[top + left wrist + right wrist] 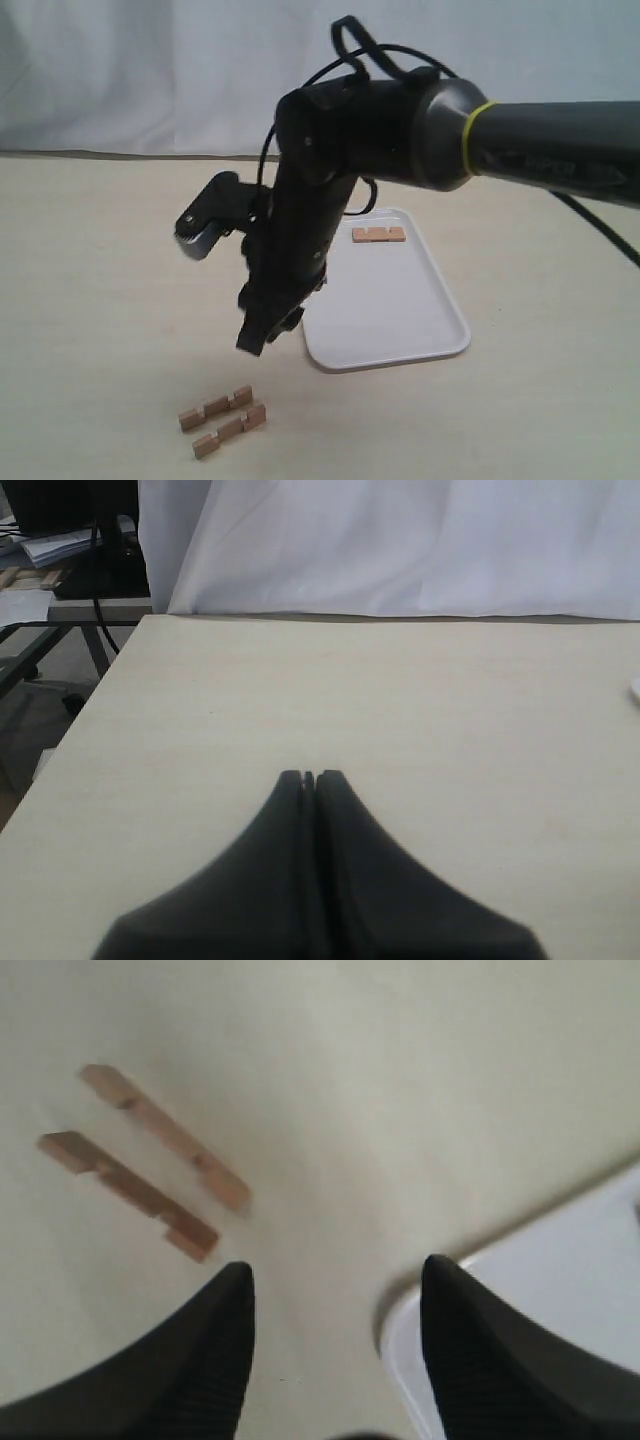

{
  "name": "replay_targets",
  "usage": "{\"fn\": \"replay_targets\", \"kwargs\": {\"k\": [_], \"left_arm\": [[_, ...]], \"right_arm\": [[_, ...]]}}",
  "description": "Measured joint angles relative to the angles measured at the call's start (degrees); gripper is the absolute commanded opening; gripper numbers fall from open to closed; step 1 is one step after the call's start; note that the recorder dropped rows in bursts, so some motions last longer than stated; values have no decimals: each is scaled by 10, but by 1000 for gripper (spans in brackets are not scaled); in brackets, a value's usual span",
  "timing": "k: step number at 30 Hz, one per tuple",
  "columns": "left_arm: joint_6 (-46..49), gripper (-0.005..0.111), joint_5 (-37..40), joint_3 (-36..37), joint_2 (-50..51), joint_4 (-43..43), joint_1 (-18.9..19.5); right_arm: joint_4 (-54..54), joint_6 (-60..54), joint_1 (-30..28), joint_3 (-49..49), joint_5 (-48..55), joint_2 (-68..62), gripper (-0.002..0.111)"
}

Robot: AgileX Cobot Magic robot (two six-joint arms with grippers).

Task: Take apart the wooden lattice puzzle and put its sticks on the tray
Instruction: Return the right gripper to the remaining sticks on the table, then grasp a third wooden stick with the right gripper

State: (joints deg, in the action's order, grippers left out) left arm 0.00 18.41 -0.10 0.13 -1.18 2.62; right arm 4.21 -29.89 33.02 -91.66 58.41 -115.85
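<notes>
No assembled lattice puzzle shows; its sticks lie apart. Two notched light-brown sticks (215, 408) (230, 430) rest side by side on the table near the front edge, and they show again as sticks (165, 1135) (125, 1195) in the right wrist view. A stick (378, 235), perhaps two pressed together, lies at the far end of the white tray (400, 320). My right gripper (252, 340) (338, 1265) hangs open and empty above the table, between the loose sticks and the tray corner (560, 1290). My left gripper (309, 775) is shut on nothing over bare table.
The right arm (540, 150) reaches in from the right across the tray's far side. A white cloth backdrop (150, 70) stands behind the table. In the left wrist view a table edge (90, 710) drops off to desks and cables.
</notes>
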Motion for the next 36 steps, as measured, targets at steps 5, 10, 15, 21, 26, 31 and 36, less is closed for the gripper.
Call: {"fn": "replay_targets", "kwargs": {"k": [5,10,15,21,26,31,36], "left_arm": [[0,0,0,0,0,0,0],[0,0,0,0,0,0,0],[0,0,0,0,0,0,0],[0,0,0,0,0,0,0],[0,0,0,0,0,0,0],[0,0,0,0,0,0,0],[0,0,0,0,0,0,0]], "right_arm": [[0,-56,63,40,-10,2,49],[0,-113,105,85,-45,2,49],[0,-172,129,116,-85,2,49],[-4,-198,131,124,-118,2,49],[-4,-212,131,124,-131,1,49],[-28,-215,131,124,-134,-15,49],[-36,-215,131,124,-134,-24,41]]}}
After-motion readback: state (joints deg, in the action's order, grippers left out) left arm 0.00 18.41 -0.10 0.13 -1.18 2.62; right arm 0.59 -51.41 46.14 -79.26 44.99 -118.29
